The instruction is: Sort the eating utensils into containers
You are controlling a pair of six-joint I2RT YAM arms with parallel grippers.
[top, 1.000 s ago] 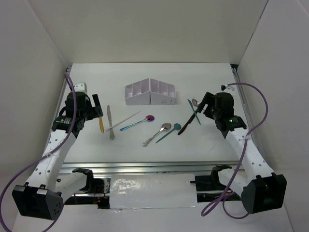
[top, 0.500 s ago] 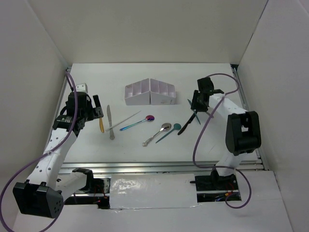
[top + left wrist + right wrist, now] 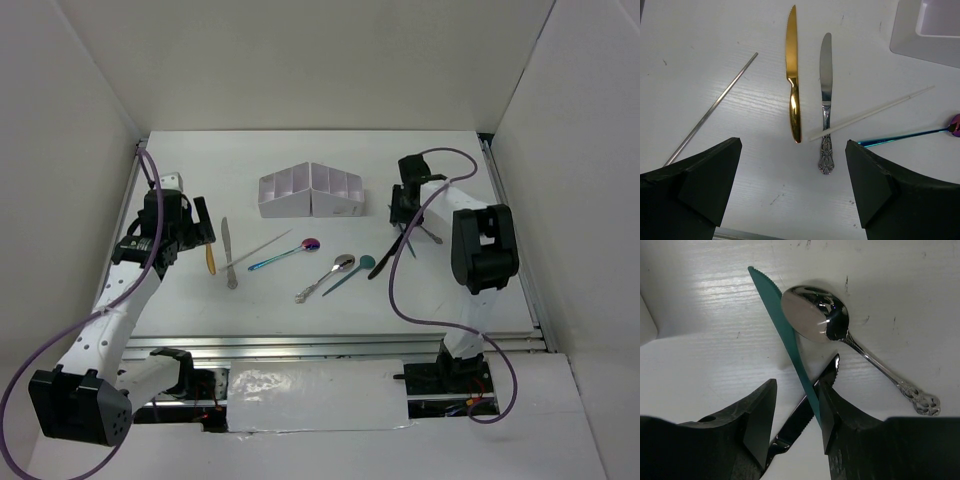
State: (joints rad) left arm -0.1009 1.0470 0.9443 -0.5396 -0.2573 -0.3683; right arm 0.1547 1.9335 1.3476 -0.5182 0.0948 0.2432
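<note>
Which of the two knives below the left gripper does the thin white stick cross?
The silver knife with the patterned handle. The white stick crosses that handle and stops just short of the gold knife beside it.

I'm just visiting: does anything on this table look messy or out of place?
Yes, two small tangles. On the right, a teal knife lies crossed over a black knife, and a silver spoon overlaps the teal blade with its bowl. On the left, a thin white stick lies askew across the handle of a silver knife.
</note>
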